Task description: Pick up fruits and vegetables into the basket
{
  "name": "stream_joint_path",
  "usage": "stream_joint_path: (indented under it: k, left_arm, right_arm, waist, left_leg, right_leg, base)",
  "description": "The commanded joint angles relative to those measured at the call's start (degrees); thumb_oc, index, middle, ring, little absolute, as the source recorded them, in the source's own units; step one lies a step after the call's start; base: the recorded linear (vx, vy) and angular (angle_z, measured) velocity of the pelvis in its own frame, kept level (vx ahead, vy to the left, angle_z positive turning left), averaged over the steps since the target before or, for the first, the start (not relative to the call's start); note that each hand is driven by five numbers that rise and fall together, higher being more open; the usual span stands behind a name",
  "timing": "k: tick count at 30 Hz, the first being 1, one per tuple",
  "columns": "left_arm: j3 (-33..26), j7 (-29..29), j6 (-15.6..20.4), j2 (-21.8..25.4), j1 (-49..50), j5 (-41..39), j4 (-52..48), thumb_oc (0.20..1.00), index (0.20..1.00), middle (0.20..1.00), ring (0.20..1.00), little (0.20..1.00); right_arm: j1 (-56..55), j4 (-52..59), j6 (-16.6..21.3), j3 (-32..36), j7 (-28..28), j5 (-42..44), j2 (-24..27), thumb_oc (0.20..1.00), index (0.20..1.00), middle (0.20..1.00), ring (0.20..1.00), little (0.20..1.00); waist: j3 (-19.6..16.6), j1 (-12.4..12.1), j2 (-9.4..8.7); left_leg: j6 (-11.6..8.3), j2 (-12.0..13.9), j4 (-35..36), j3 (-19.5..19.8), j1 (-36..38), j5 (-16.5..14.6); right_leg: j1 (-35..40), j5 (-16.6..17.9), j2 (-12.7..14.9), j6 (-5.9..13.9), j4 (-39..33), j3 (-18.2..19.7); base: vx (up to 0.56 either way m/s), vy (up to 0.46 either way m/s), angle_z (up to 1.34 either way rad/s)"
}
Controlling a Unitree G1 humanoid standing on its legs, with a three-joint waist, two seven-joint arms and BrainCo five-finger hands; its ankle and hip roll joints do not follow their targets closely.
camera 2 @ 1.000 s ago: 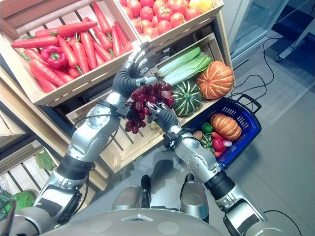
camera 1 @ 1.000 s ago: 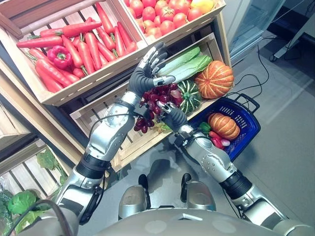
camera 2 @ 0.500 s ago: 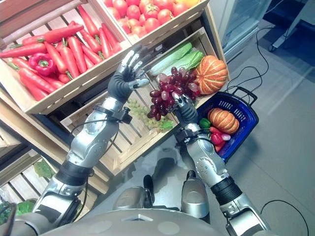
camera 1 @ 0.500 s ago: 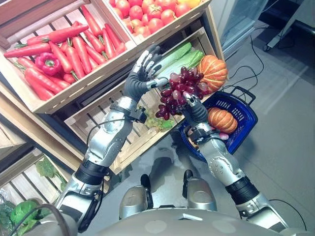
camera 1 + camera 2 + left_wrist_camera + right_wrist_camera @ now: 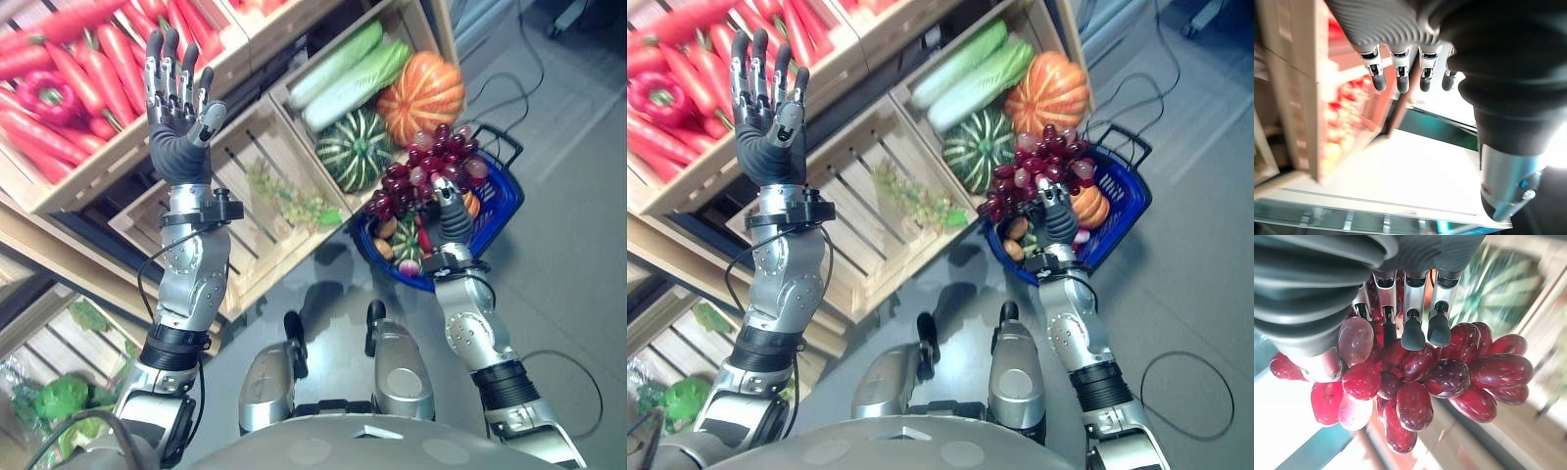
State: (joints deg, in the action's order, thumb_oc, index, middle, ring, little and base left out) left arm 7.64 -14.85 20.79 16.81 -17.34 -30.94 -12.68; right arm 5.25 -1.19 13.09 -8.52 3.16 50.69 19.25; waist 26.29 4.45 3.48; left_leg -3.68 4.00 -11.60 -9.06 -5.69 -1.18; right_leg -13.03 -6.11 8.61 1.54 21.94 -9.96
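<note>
the bunch of red grapes (image 5: 428,168) sits in the right hand (image 5: 449,217), whose fingers (image 5: 1413,330) curl over the berries and clamp them, most of the bunch spilling past the fingertips. just beyond and below those fingers is the blue basket (image 5: 500,206), which already holds a small orange pumpkin (image 5: 1087,207) and some red and green pieces beside it, so part of the job looks done; the grapes are raised above the basket's near side and not yet let go. past the basket, the crate still holds a striped green squash (image 5: 354,150), a large orange pumpkin (image 5: 423,93) and pale cabbages (image 5: 345,65), so plenty seems left to gather. the left hand (image 5: 174,116) is lifted well away with fingers straight and spread, red chili peppers behind its fingertips.
</note>
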Motion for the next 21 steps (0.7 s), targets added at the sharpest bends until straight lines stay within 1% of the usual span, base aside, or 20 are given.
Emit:
stream_joint_path:
  k: [1,4,6,7,10,11,13,14,15,16,19,20,21]
  left_arm:
    - [-1.1,0.8,5.0,3.0,1.1,5.2,-3.8,1.0,1.0,1.0,1.0,1.0]
    - [-1.1,1.8,4.3,4.0,1.0,4.7,-2.2,1.0,1.0,1.0,1.0,1.0]
    - [-0.7,1.9,3.4,4.4,0.7,4.6,-0.5,1.0,1.0,1.0,1.0,1.0]
    - [-0.3,1.3,3.3,4.8,0.3,4.9,0.7,1.0,1.0,1.0,1.0,1.0]
    - [0.0,0.5,3.1,5.1,-0.5,4.1,2.7,1.0,1.0,1.0,1.0,1.0]
    - [0.0,-0.3,3.0,5.4,-0.9,3.4,4.0,1.0,1.0,1.0,1.0,1.0]
    - [-0.2,-1.2,2.5,5.7,-1.5,3.2,5.1,1.0,1.0,1.0,1.0,1.0]
    - [-0.2,-1.7,2.3,6.1,-1.7,2.7,5.7,1.0,1.0,1.0,1.0,1.0]
    - [-0.2,-1.8,2.3,6.1,-1.9,2.7,5.9,1.0,1.0,1.0,1.0,1.0]
    - [-0.1,-2.6,1.6,6.5,-2.5,2.1,6.9,1.0,1.0,1.0,1.0,1.0]
    - [-0.3,-3.8,0.7,7.2,-3.9,1.9,8.0,1.0,1.0,1.0,1.0,1.0]
    - [-0.3,-3.8,0.6,7.2,-4.1,2.0,8.1,1.0,1.0,1.0,1.0,1.0]
    - [-0.2,-4.3,0.2,7.7,-4.7,2.1,8.6,1.0,1.0,1.0,1.0,1.0]
  right_arm:
    - [2.8,3.3,5.6,2.8,-5.0,2.7,-1.8,0.2,0.2,0.2,0.2,0.2]
    - [4.1,-1.0,7.1,4.7,-6.6,6.1,-1.9,0.2,0.2,0.2,0.2,0.2]
    - [5.2,-4.0,7.9,5.7,-7.3,9.1,-1.8,0.2,0.2,0.2,0.2,0.2]
    - [6.3,-5.7,8.0,6.6,-7.5,10.9,-1.5,0.2,0.2,0.2,0.2,0.2]
    - [8.1,-8.8,7.9,7.7,-7.7,13.5,-0.9,0.2,0.2,0.2,0.2,0.2]
    - [9.1,-11.1,7.6,8.6,-8.3,15.4,-0.6,0.2,0.2,0.2,0.2,0.2]
    - [10.5,-13.2,7.2,9.5,-8.3,17.5,0.1,0.2,0.2,0.2,0.2,0.2]
    - [11.2,-14.4,6.6,9.9,-8.4,18.4,0.5,0.2,0.2,0.2,0.2,0.2]
    - [11.5,-14.8,6.5,10.0,-8.5,18.7,0.7,0.2,0.2,0.2,0.2,0.2]
    - [13.0,-16.7,5.2,10.5,-8.3,20.0,1.3,0.2,0.2,0.2,0.2,0.2]
    - [16.2,-20.0,3.2,11.8,-8.0,22.2,3.3,0.2,0.2,0.2,0.2,0.2]
    - [16.5,-20.4,3.1,11.9,-8.2,22.6,3.5,0.2,0.2,0.2,0.2,0.2]
    - [18.0,-21.8,2.0,12.7,-8.2,24.2,4.7,0.2,0.2,0.2,0.2,0.2]
  waist:
    - [1.4,0.7,-1.59]
    - [3.5,0.2,-1.27]
    - [3.5,-0.1,-0.9]
    - [3.5,-0.2,-0.48]
    - [3.5,-0.4,0.26]
    - [3.5,-0.5,0.89]
    - [3.5,-0.7,1.37]
    - [3.5,-0.7,1.64]
    - [3.5,-0.8,1.68]
    - [3.5,-0.9,2.08]
    - [3.5,-1.3,2.77]
    - [3.5,-1.3,2.82]
    - [3.5,-1.6,3.11]
  left_leg:
    - [1.43,0.5,-7.3,-1.4,-3.9,-3.7]
    - [1.63,0.4,-8.9,-1.4,-7.5,-3.3]
    - [1.76,0.1,-9.7,-1.3,-10.7,-3.0]
    - [1.83,-0.1,-10.0,-1.2,-12.6,-2.8]
    - [1.86,-0.5,-10.8,-1.1,-15.6,-2.4]
    - [1.89,-0.7,-11.3,-1.1,-17.8,-2.3]
    - [1.91,-0.8,-12.2,-1.1,-20.0,-2.3]
    - [1.5,-1.1,-12.8,-0.6,-20.6,-3.6]
    - [1.52,-1.1,-13.1,-0.6,-21.1,-3.6]
    - [1.46,-1.1,-13.6,-0.7,-23.0,-3.6]
    - [1.44,-1.0,-14.5,-1.0,-26.9,-3.3]
    - [1.44,-0.9,-14.7,-1.0,-27.3,-3.4]
    - [1.44,-1.0,-15.0,-1.1,-29.1,-3.3]
  right_leg:
    - [-1.0,-1.6,1.6,2.5,3.5,0.3]
    - [-4.7,-1.9,1.4,2.06,6.3,-0.3]
    - [-7.9,-2.0,1.3,1.78,7.8,-0.7]
    - [-10.1,-2.3,1.2,1.69,9.0,-0.8]
    - [-13.3,-2.6,1.2,1.41,10.7,-0.9]
    - [-15.6,-2.8,1.3,1.22,11.8,-0.9]
    - [-17.8,-3.0,1.4,1.1,12.8,-0.7]
    - [-18.5,-4.4,1.4,1.52,13.7,-0.1]
    - [-19.0,-4.4,1.4,1.51,14.0,0.0]
    - [-20.9,-4.5,1.6,1.51,14.7,0.0]
    - [-24.8,-4.4,1.8,1.5,15.9,0.3]
    - [-25.2,-4.5,1.8,1.5,16.1,0.3]
    - [-26.9,-4.4,1.8,1.54,16.5,0.3]
  base:
    - [-0.2,-0.116,0.06]
    - [-0.15,-0.112,0.09]
    - [-0.13,-0.119,0.1]
    - [-0.1,-0.083,0.05]
    - [-0.08,-0.061,0.03]
    - [-0.07,-0.055,0.02]
    - [-0.03,-0.069,0.05]
    - [0.03,-0.048,0.03]
    - [0.01,-0.073,0.03]
    - [-0.06,-0.068,0.04]
    - [-0.06,-0.073,0.03]
    - [-0.07,-0.105,0.01]
    - [-0.05,-0.091,0.02]
